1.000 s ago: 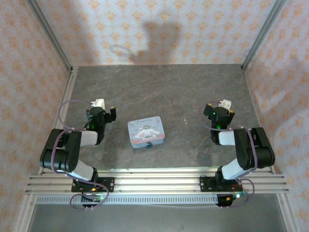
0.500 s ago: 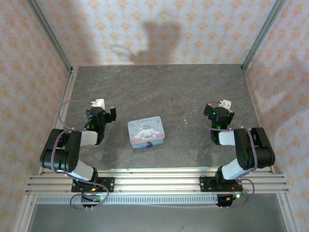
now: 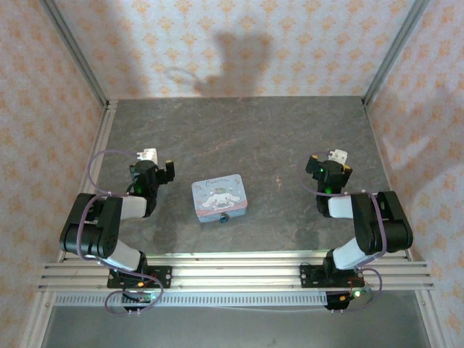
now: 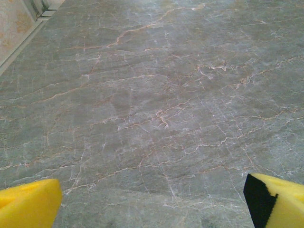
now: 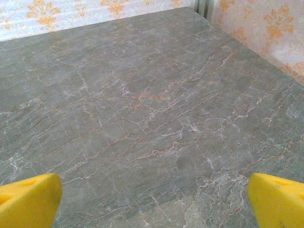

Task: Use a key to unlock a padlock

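Left jaws and right jaws both wide, holding nothing. Padlock (image 3: pixel 225 218) is at the near edge of the tin (image 3: pixel 220 196). Key (image 3: pixel 280 179) lies alone on the counter (image 3: pixel 290 130), nearer your right arm. Risk: the key looks thin and flat, so 1 sloppy pinch could skid it away.

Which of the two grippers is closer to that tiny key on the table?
Right. The right gripper is just right of the key; the left gripper lies far left, beyond the tin box.
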Robot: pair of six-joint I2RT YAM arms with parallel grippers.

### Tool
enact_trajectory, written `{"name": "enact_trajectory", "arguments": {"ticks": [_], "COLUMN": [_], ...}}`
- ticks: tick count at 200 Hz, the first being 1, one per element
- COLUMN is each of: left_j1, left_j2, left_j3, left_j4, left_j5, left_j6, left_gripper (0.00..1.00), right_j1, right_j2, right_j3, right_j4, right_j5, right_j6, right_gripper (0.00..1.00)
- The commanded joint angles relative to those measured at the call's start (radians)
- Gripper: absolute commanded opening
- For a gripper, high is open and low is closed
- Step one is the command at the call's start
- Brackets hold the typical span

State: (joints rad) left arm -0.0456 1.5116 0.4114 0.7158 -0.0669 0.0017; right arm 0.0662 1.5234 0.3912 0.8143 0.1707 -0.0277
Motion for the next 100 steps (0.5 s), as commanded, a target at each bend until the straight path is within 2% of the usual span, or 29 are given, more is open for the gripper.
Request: {"name": "enact_trajectory", "arguments": {"ticks": [1, 82, 92, 100], "left_j1": [0.003, 0.003, 0.001, -0.010], "left_j2": [-0.013, -0.014, -0.039, -0.073], "left_j3": [0.020, 0.019, 0.035, 0.063], "left_j4": [0.019, 0.023, -0.028, -0.113], "left_j5": [-0.008, 0.000, 0.045, 0.025], "left_j6": [0.017, 0.019, 0.041, 0.047], "left_gripper": [1.00, 1.00, 1.00, 1.00], "right_j1": [-0.008, -0.006, -0.006, -0.007], "right_j2": [0.002, -0.002, -0.012, -0.033], "right_j3": [0.016, 0.012, 0.017, 0.033], "right_j4": [-0.008, -0.004, -0.015, -0.057], "right_j5": [-0.005, -0.006, -0.006, -0.012], "right_j6": [-0.006, -0.006, -0.009, -0.010], "right_gripper": [1.00, 1.00, 1.00, 0.99]}}
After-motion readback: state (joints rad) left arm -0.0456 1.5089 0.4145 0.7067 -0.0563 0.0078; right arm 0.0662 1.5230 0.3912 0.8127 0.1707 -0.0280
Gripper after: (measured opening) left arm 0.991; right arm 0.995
